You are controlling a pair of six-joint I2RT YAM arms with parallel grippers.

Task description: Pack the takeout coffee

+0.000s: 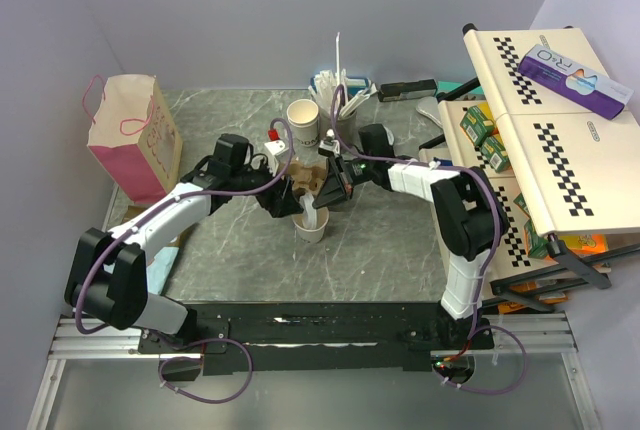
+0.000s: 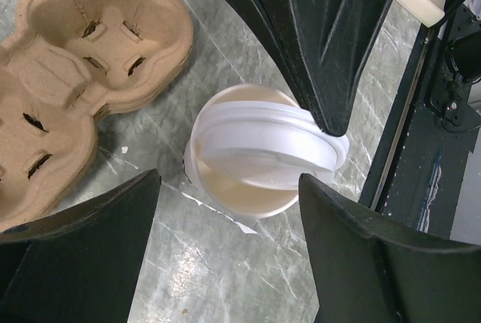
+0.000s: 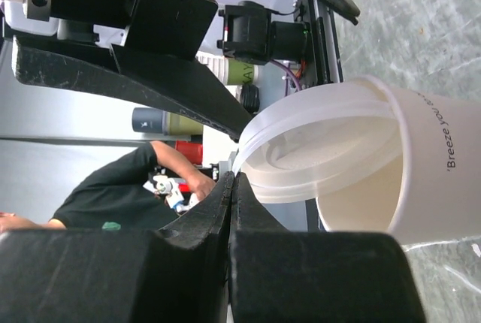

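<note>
The off-white paper cup (image 1: 310, 229) stands upright on the marble table, tan inside (image 2: 240, 195); its printed side faces the right wrist camera (image 3: 425, 158). The white plastic lid (image 2: 263, 146) rests tilted over the cup's mouth, with one edge raised. My right gripper (image 3: 233, 180) is shut on the raised rim of the lid (image 3: 323, 135) and comes in from the right (image 1: 328, 195). My left gripper (image 2: 229, 184) is open. Its fingers (image 2: 98, 225) stand apart on the near side of the cup and do not touch it. In the top view it is left of the cup (image 1: 283, 205).
The brown cardboard two-cup tray (image 2: 83, 75) lies just behind the cup (image 1: 308, 180). A second paper cup (image 1: 302, 122) and a grey cup of straws and stirrers (image 1: 345, 115) stand farther back. A pink paper bag (image 1: 130, 135) stands at the left, a snack rack (image 1: 540, 120) at the right.
</note>
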